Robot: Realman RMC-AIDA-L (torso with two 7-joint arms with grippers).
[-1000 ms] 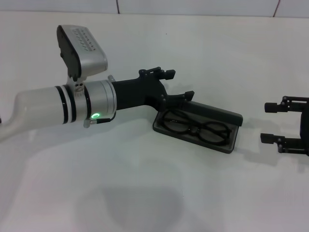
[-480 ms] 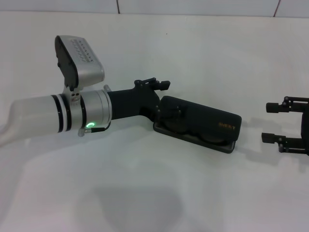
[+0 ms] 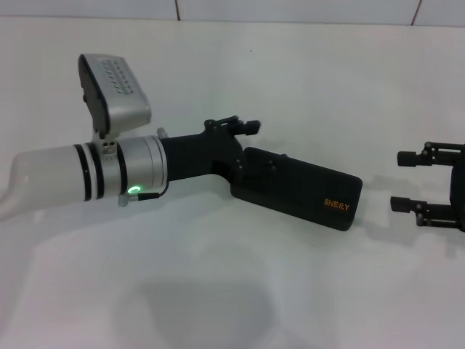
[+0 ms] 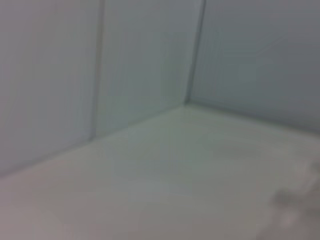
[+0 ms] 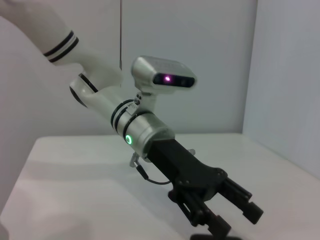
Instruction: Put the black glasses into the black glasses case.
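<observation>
The black glasses case point(image 3: 301, 190) lies shut on the white table, its orange "SHERY" lettering facing up near its right end. The black glasses are hidden. My left gripper point(image 3: 254, 145) is at the case's left end, open, with its lower finger point(image 3: 253, 164) resting on the lid and its upper finger point(image 3: 243, 125) free in the air. From the right wrist view the left gripper point(image 5: 234, 219) shows with its fingers spread. My right gripper point(image 3: 415, 182) is parked open at the right edge, apart from the case.
The white table point(image 3: 232, 291) runs out all around the case. A white tiled wall point(image 3: 290, 9) closes the far side. The left wrist view shows only a wall corner and table.
The case lid has swung down from open to fully shut over the glasses, under the left gripper's lower finger. The right gripper has stayed in place.
</observation>
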